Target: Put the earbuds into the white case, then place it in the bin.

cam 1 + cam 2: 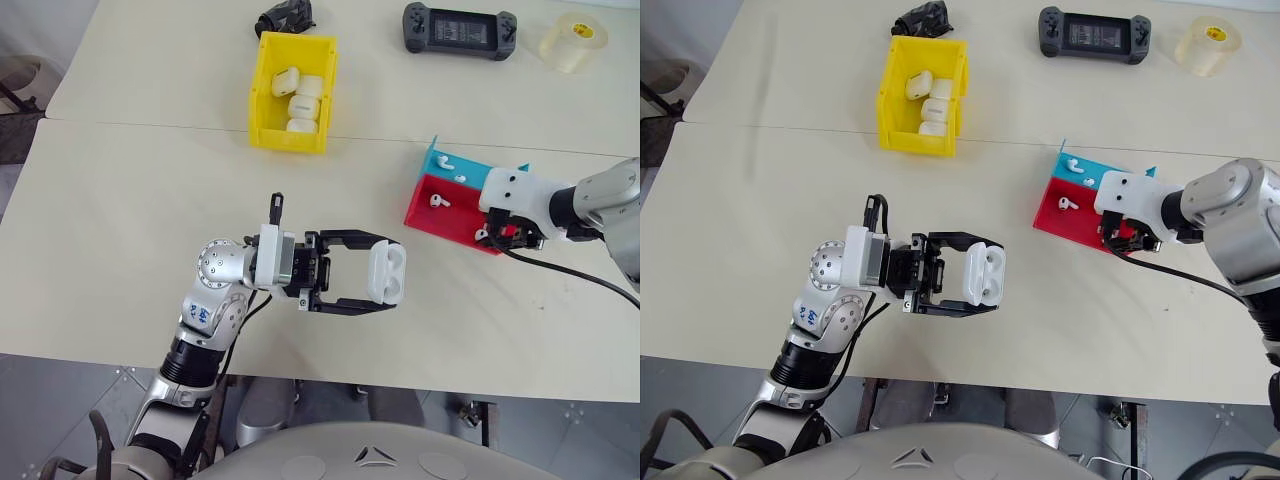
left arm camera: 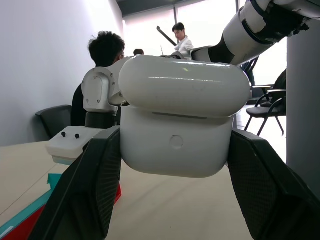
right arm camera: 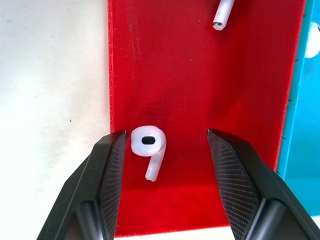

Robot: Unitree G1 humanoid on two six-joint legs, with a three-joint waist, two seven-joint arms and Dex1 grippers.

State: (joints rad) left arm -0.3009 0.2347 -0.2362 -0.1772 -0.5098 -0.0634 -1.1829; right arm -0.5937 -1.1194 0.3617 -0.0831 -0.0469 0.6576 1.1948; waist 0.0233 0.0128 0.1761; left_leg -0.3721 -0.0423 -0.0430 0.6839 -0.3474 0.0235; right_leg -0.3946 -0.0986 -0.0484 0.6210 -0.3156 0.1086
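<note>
My left gripper [image 1: 392, 273] is shut on the white case [image 1: 386, 268] and holds it above the table's near middle; its lid looks flipped open. My right gripper [image 3: 166, 134] points down into the red tray [image 1: 425, 212], open. One of the earbuds [image 3: 147, 142] lies on the tray floor between its fingers, right against one finger [image 3: 107, 165] and apart from the other. Another earbud [image 1: 438, 200] lies further up the red tray, and two more [image 1: 443, 160] are in the blue tray [image 1: 436, 170]. The yellow bin [image 1: 262, 90] stands at the back middle with several white cases [image 1: 303, 107] in it.
A black game controller [image 1: 460, 30] and a roll of clear tape [image 1: 573, 42] lie at the far right. A black object [image 1: 285, 17] sits behind the bin. A black cable [image 1: 570, 270] trails from my right arm. People sit in the background of the left wrist view.
</note>
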